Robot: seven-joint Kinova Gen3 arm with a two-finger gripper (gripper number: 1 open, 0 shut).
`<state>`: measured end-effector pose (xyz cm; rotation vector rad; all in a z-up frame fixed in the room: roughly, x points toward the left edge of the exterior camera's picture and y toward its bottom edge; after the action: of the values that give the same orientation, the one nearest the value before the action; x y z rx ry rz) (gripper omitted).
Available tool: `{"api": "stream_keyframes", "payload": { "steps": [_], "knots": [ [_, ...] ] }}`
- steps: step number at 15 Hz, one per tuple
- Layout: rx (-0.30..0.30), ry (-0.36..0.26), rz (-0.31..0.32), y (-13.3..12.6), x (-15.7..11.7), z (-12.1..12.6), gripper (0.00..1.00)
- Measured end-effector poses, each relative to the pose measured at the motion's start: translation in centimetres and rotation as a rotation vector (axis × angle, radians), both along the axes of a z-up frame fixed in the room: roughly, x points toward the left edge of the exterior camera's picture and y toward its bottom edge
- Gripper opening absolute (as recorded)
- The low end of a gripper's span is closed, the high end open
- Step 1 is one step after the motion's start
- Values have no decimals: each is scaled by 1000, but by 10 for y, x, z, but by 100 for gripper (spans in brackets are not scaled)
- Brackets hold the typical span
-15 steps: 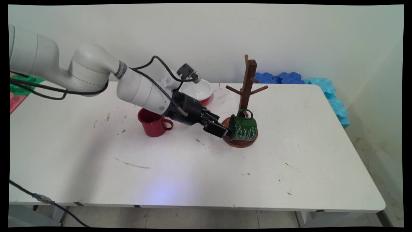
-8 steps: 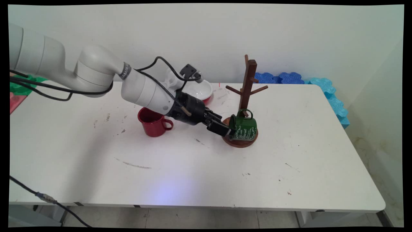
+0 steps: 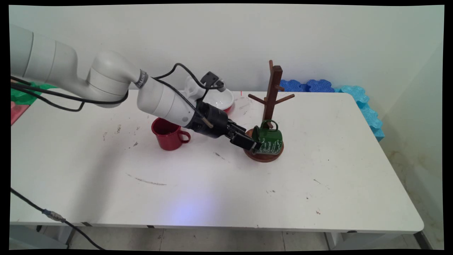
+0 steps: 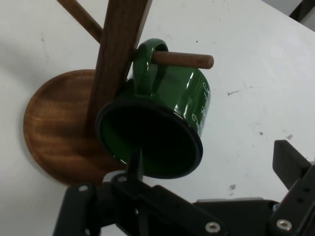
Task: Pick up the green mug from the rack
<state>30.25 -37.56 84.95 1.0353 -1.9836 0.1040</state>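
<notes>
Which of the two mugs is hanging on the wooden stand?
The green enamel mug, its handle over a peg beside the gripper; the red mug stands on the table.

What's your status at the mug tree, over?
Claw open, at rim of green mug. It hangs by handle on peg of mug tree. Red mug apart, behind arm.

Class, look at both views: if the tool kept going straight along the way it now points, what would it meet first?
Most likely the green mug hanging on the wooden mug tree: the tool points at the mug's open mouth, right at its rim. Exact depth is unclear.
</notes>
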Motion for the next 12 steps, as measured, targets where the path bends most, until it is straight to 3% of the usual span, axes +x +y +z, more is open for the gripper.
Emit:
{"api": "stream_keyframes", "payload": {
  "steps": [12],
  "knots": [
    [17, 8, -7, -10, -6, -8, 100]
  ]
}}
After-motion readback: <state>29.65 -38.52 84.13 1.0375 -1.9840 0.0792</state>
